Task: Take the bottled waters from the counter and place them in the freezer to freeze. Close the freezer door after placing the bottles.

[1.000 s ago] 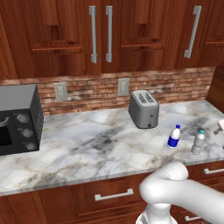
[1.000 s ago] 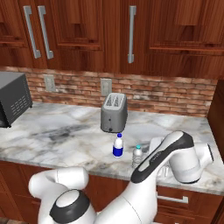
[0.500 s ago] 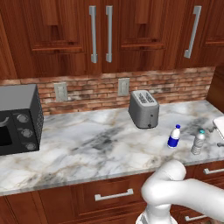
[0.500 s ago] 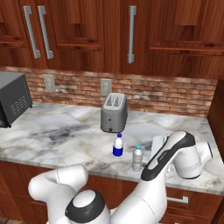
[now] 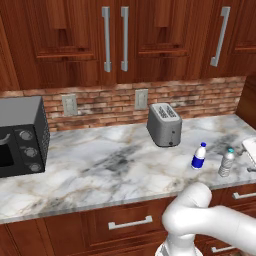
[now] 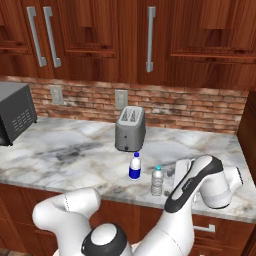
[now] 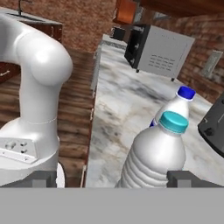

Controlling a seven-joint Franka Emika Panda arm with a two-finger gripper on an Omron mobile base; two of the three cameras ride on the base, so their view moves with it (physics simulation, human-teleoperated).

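**Open fingers facing the nearer water bottle**

Left base view: two bottles, one blue-capped [image 5: 199,156] and one teal-capped [image 5: 226,162], stand on the marble counter [image 5: 100,165] right of the toaster [image 5: 164,124].

Right base view: the arm bends beside the teal-capped bottle.

Hand view: the fingers [image 7: 46,178] stand wide apart, empty, with the teal-capped bottle between them.

Rendered kitchen under even, moderately bright light with no visible lamp. The white marble counter with grey veins [image 5: 100,160] is bright and shows no glare. The reddish-brown wood upper cabinets [image 5: 150,35] look darker, with soft shading beneath their panel edges. A faint shadow sits under the grey metal toaster [image 5: 164,125]. All views are slightly soft and pixelated. In the hand view the clear ribbed plastic bottle with a teal cap [image 7: 153,153] appears large and close, its edges smooth.
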